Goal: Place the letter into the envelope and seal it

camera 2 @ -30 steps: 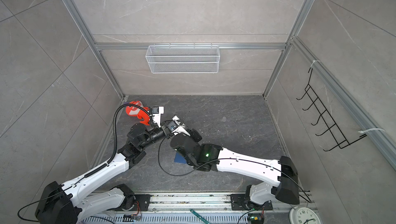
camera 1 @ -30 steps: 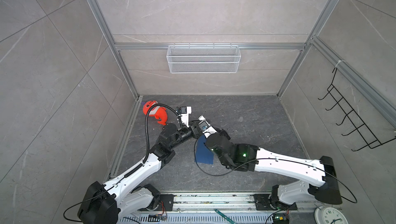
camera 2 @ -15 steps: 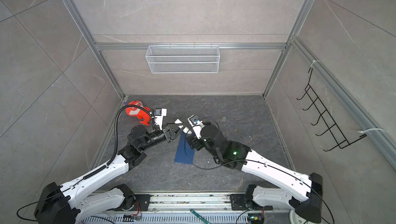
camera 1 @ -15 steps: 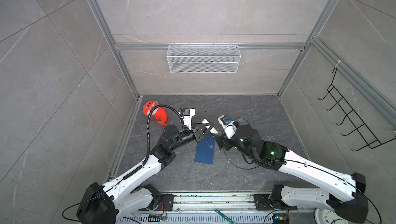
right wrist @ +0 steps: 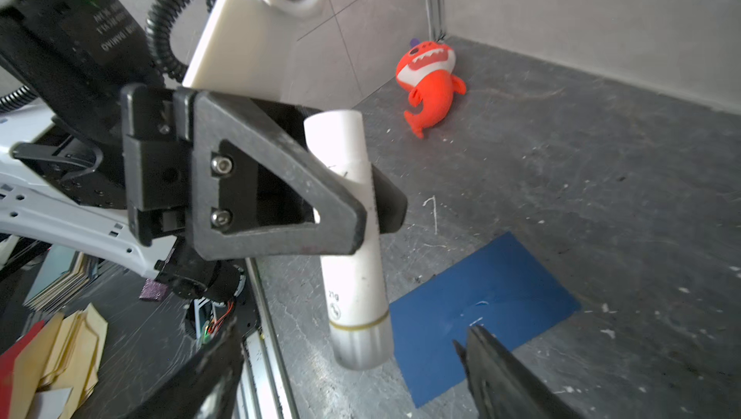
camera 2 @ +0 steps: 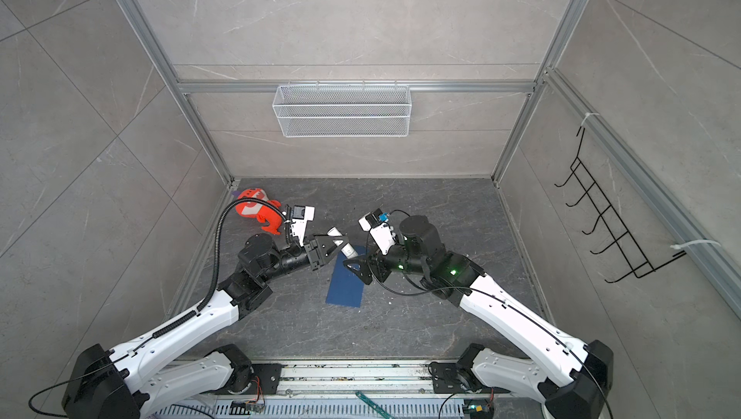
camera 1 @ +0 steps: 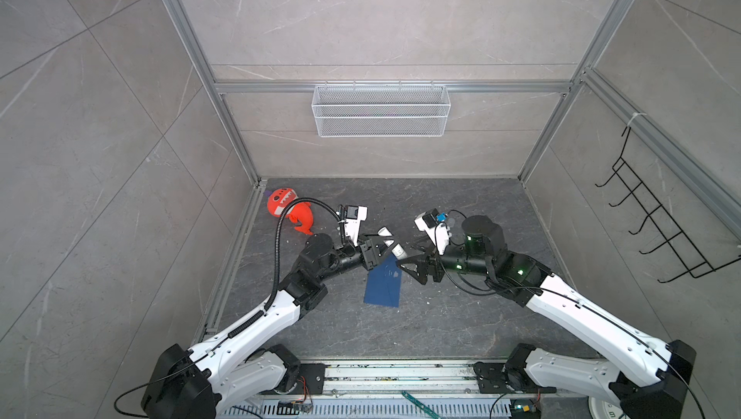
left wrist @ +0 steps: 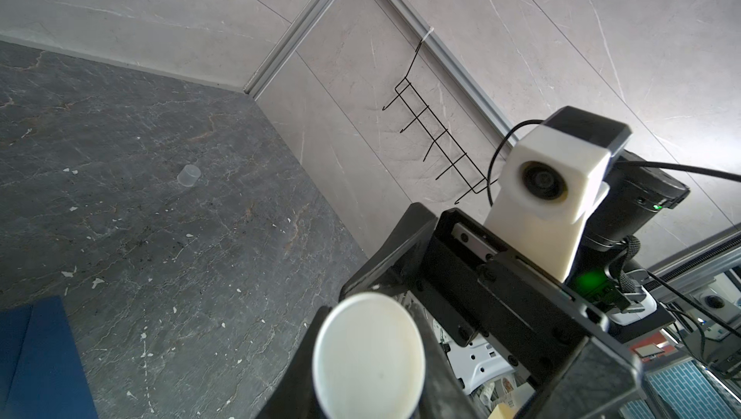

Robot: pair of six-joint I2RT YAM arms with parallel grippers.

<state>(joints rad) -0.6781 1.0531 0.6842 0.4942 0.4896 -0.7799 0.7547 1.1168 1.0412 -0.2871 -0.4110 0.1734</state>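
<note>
The left gripper (camera 1: 385, 247) clamps the white glue stick (right wrist: 355, 276) over the far end of the navy envelope (camera 1: 383, 286). The right gripper (camera 1: 409, 255) gapes wide, empty, just beside the stick. The envelope lies flat on the dark floor (camera 1: 461, 316).

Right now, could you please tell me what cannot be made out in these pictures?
Letter: in no view; whether inside the envelope, cannot tell.
Envelope's far end: in a top view, covered by the glue stick and right gripper.
Envelope, left wrist view: cut off by the edge.
Glue stick's lower end, left wrist view: hidden.
</note>
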